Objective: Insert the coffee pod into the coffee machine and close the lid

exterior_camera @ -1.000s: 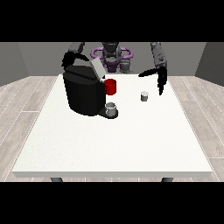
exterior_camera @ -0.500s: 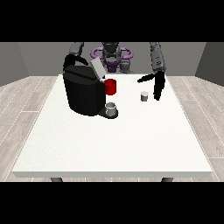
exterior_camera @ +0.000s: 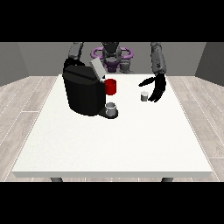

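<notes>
Front view, read from the view's left to its right. The large white table carries the bulky black coffee machine at its left-centre, the machine's grey hinged lid standing raised and tilted, so the pod chamber is open. A small grey cup sits on the machine's drip base, and the machine's red cylindrical pod holder is fixed above the cup, below the raised lid. The hand at the view's left is hidden behind the machine (only its arm shows above the housing), so whether its fingers are spread or closed cannot be told.

Right of centre, the small grey cylindrical coffee pod rests upright on the table, well apart from the machine. The black hand at the view's right hangs just beside the pod with fingers spread and thumb apart, holding nothing.

Compared with the two earlier pictures, this hand has come down from above the table's back edge and closed in on the pod, now bracketing it from the right. This suggests the reach is nearly complete; the grasp, the carry to the chamber and the lid closure all remain to be done.
</notes>
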Available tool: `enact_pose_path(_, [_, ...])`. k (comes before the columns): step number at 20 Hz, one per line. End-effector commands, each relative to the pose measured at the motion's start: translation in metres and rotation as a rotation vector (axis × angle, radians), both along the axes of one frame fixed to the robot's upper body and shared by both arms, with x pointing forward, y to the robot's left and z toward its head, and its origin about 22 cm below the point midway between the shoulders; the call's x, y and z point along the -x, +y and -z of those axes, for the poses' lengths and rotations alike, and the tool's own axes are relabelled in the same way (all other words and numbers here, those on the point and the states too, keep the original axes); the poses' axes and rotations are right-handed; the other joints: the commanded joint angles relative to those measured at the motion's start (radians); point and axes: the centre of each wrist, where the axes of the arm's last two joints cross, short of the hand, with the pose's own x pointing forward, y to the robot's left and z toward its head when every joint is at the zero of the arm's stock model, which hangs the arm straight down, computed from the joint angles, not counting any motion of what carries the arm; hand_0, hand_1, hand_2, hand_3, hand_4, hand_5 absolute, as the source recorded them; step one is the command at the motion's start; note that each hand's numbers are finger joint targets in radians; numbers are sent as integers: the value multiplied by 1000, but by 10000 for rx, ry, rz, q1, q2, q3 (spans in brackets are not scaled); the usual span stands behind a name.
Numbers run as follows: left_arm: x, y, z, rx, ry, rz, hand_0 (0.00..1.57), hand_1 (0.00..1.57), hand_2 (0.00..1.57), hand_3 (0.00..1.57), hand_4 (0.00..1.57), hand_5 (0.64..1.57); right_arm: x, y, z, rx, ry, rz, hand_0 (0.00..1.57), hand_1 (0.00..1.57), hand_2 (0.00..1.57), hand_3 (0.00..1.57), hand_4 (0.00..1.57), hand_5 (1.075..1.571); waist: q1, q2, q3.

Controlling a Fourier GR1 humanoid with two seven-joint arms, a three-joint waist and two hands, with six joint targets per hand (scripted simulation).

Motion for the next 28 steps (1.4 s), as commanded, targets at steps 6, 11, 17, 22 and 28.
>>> enact_pose_path(6, [4, 5, 16, -1856, 445, 283, 547, 547, 697, 454, 0, 1571, 1, 2, 8, -60, 377, 12, 0, 0, 0, 0, 435, 1571, -112, -171, -1])
enact_pose_path(11, [-9, -10, 10, -2084, -583, -13, 719, 719, 851, 619, 151, 1571, -4, -3, 8, 117, 386, -18, 0, 0, 0, 0, 515, 1571, -179, 10, -1])
enact_pose_path(17, [-4, 1, 22, -2646, -980, -751, 836, 836, 974, 748, 380, 1571, 4, 10, -10, -174, -87, -451, 0, 0, 0, 0, 515, 1571, -708, 235, -5])
enact_pose_path(22, [-14, 0, 7, -3865, -1011, 146, 899, 899, 1011, 776, 309, 1571, -7, 7, -1, -255, -213, -230, 0, 0, 0, 0, 514, 1571, -406, 446, 0])
enact_pose_path(28, [-21, 19, -13, -3599, -1474, 258, 1266, 1266, 1399, 1363, 507, 1571, -1, -9, 2, -290, -40, -335, 0, 0, 0, 0, 429, 1571, -507, 341, -2])
